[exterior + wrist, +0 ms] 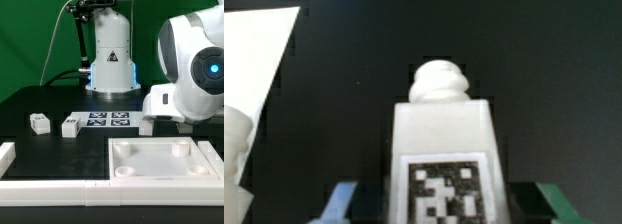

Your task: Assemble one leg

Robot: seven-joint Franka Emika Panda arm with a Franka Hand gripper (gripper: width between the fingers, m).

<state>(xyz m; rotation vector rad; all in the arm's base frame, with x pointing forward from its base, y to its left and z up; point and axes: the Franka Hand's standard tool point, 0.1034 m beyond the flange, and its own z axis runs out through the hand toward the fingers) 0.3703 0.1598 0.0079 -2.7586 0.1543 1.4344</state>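
Note:
In the wrist view a leg (446, 135) lies straight between my fingers, a white block with a black-and-white tag near the camera and a rounded knob at its far end. My gripper (448, 205) straddles it. The fingertips (345, 200) stand on either side of the block, and the jaws are closing on it. In the exterior view the arm's white body (190, 80) hides the gripper, which is low over the table beside the marker board; only a bit of that leg (145, 126) shows. Two more legs (39, 123) (69, 126) lie at the exterior view's left.
The large white tray (165, 175) with round corner sockets lies in front. The marker board (108, 120) lies mid-table. A white rail (40, 185) runs along the front left. In the wrist view a white flat surface (256, 60) and a rounded white part (237, 150) lie beside the leg.

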